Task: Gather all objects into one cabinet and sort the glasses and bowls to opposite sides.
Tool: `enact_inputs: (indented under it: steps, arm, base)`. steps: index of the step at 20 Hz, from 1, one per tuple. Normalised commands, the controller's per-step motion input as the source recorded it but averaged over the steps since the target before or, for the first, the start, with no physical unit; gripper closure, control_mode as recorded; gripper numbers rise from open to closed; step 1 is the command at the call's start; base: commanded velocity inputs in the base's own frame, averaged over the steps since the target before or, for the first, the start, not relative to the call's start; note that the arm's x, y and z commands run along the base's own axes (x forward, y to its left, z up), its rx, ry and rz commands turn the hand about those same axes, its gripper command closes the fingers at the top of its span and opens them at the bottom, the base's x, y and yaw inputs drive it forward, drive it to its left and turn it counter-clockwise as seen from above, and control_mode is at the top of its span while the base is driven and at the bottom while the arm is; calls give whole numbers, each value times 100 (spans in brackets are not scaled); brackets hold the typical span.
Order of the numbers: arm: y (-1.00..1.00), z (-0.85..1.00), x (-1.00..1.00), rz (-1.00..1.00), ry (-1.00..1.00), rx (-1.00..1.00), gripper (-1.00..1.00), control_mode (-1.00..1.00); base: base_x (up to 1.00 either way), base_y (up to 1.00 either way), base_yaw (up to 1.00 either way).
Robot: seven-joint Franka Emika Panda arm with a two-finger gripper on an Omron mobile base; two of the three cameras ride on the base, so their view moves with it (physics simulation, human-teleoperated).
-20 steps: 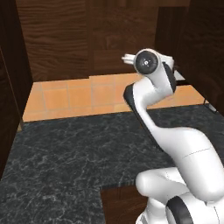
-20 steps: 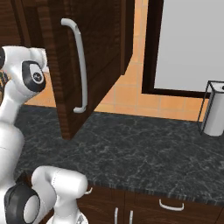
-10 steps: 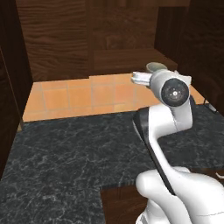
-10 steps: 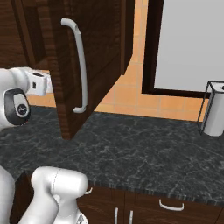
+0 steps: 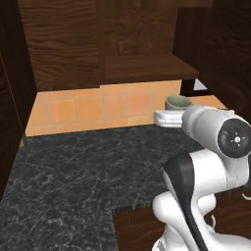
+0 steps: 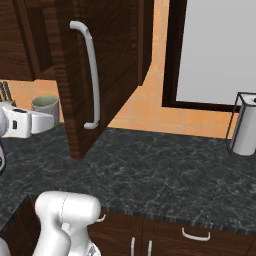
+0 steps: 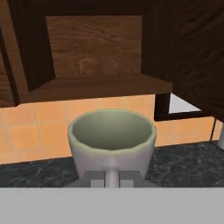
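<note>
gripper (image 7: 112, 175): closed on the near wall of the grey-beige cup, its two dark tips showing close together at the bottom of the hand view with the cup wall right above them.
grey-beige cup (image 7: 112, 139): upright, mouth open to the top, nothing inside; in the left base view (image 5: 177, 102) it sits at the end of the white hand, in front of the orange tiled wall, under the cabinet shelf; whether its base touches the counter i cannot tell, as the hand hides it.
cabinet (image 5: 147, 66): dark brown wood, its wide shelf bare in the part that shows, just above the cup.
cabinet door (image 6: 105, 65): swung open, standing out over the counter, with the long curved grey handle (image 6: 90, 75) on its face; the cup (image 6: 46, 106) is just left of the door's lower edge.
counter (image 6: 165, 170): dark marbled stone, running to the tiled wall at its back edge.
paper towel holder (image 6: 245, 130): near the counter's back right corner, a wire frame around a pale roll.
window (image 6: 220, 50): pale pane in a dark frame, above the counter's right part.
</note>
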Motion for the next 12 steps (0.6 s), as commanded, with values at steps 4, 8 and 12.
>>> enact_inputs:
  steps: [4, 8, 12]
  arm:
    - [4, -23, -98, 14, 0, -1, 100, -100]
    - [0, 0, -79, 3, 1, 0, 100, -100]
    - [0, 0, -89, 4, 0, 0, 100, -100]
  base:
    - [0, 0, 0]
    - [0, 0, 0]
    - [0, 0, 0]
